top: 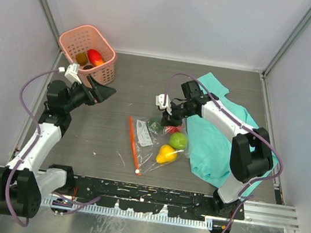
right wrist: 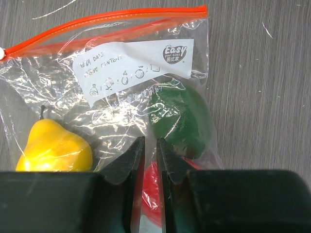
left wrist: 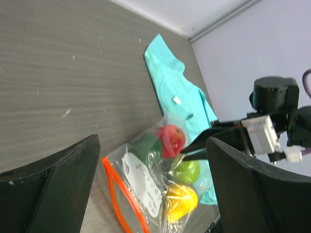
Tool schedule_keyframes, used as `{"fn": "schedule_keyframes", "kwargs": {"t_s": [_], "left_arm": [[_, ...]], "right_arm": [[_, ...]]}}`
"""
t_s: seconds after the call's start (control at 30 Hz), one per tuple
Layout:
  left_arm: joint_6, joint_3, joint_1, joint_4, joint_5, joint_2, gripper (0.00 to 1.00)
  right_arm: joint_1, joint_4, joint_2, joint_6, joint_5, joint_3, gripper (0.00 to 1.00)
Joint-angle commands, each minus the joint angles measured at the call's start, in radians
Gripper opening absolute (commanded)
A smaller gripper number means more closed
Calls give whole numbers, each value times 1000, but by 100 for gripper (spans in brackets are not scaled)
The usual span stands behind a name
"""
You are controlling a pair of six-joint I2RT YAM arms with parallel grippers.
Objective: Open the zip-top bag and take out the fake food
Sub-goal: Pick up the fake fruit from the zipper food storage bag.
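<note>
Looking at your right gripper (right wrist: 149, 145), the jaws are squeezed down to a thin slit, and they're hovering just above the zip-top bag (top: 146, 144), holding nothing. The fake food (top: 166, 153) is all still inside it: the yellow pear (right wrist: 53, 148) sits just left of those jaws, the dark green piece (right wrist: 180, 121) just right and ahead, and the red piece (right wrist: 153, 199) underneath them. The white label (right wrist: 141, 63) and the orange zip strip (right wrist: 107, 22) lie beyond the fingertips, with the strip farthest out. The bag rests flat on the table (top: 122, 64), with the teal cloth (top: 217, 137) behind that gripper. Your left gripper (top: 105, 91) has its jaws spread wide with nothing between them, up off the table, well apart from the bag and just beside the pink basket (top: 106, 71).
</note>
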Motion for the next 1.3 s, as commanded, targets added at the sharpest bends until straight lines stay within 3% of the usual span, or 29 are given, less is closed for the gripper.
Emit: {"fn": "schedule_keyframes", "kwargs": {"t_s": [0.0,0.37,0.5,0.6,1.0,1.27], "left_arm": [[-21,-82,-39,80,56,-40,89],[129,-264,-288,55,-158,-9,43],[171,-303,-336,53,-217,20,23],[169,-340,-346,101,-206,63,15],[182,-371,-427,366,-135,313,11],[213,-387,-474,429,-150,330,13]], "right_arm": [[3,19,-53,-15,-14,3,23],[-6,-14,-41,-65,-21,12,27],[-8,-13,-41,-103,8,5,27],[-8,2,-53,-137,39,-7,27],[-5,-50,49,-305,148,95,33],[8,-111,167,-379,161,218,41]]}}
